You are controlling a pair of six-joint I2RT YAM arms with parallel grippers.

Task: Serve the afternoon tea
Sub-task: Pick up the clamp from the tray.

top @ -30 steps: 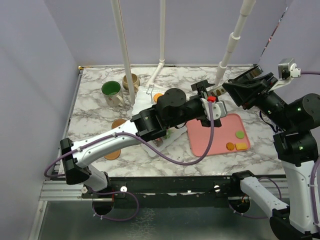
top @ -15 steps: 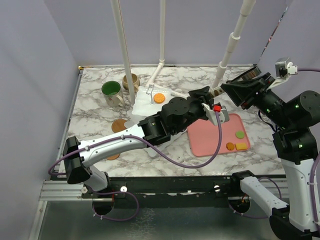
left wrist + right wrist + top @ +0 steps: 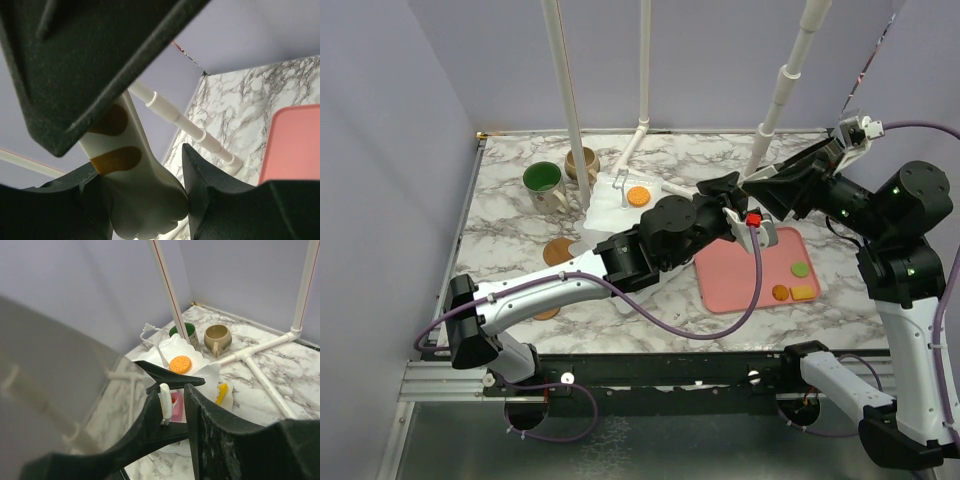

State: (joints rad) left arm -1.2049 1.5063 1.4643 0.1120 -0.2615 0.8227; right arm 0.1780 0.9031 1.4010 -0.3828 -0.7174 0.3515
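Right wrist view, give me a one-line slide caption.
The right end effector faces the tiered stand, orange biscuit on its top plate, green-lined mug and beige mug beyond.

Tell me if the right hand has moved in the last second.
Yes. The right hand has shifted left against the pink tray, nearer the slanted white pole.

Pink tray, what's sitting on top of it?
The pink tray holds three flat toy biscuits by its right edge: a green disc, an orange disc, a yellow rectangle. The left arm blocks its far left corner from view.
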